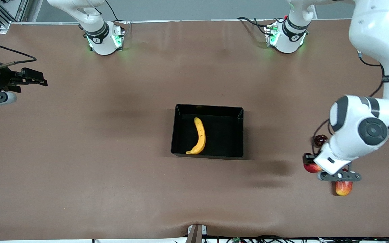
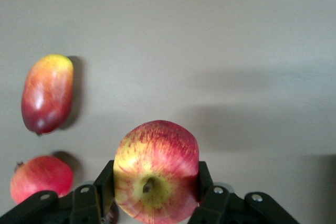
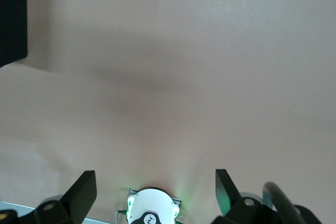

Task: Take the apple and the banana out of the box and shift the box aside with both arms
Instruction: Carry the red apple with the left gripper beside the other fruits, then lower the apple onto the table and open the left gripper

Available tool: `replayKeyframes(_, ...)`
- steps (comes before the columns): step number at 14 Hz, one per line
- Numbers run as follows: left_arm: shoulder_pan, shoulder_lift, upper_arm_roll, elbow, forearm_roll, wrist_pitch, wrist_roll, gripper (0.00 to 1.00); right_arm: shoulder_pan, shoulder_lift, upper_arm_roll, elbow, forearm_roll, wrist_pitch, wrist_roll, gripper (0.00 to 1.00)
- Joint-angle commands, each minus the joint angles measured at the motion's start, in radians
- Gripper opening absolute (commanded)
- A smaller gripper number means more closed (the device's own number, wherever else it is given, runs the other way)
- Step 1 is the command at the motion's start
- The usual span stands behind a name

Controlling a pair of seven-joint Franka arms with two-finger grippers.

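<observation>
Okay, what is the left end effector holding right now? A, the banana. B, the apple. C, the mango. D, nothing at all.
B: in the left wrist view the left end effector has its fingers closed on either side of the red-and-yellow apple, while the banana already lies in the black tray and the mango sits on the table.

Bare table (image 1: 113,135) lies open around the tray (image 1: 177,128) (fruit crowds the left arm's end).
</observation>
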Motion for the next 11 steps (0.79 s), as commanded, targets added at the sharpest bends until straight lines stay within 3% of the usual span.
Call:
replayKeyframes(1,0.025,0.063,-0.005,0.035,0.014,0.050,0.052,0.00,-0.009,-0.002,0.005,0.003,0.003,-0.011,0.006,1.00)
replayKeyframes(3,0.027,0.095,0.041,0.035,0.011,0.087,0.088,0.00,-0.008,0.000,0.003,0.003,0.003,-0.014,0.006,1.00)
replayKeyframes(11,0.024,0.176,0.084,0.037,0.011,0.211,0.077,0.00,-0.011,0.010,0.003,0.012,0.005,-0.014,0.006,1.00)
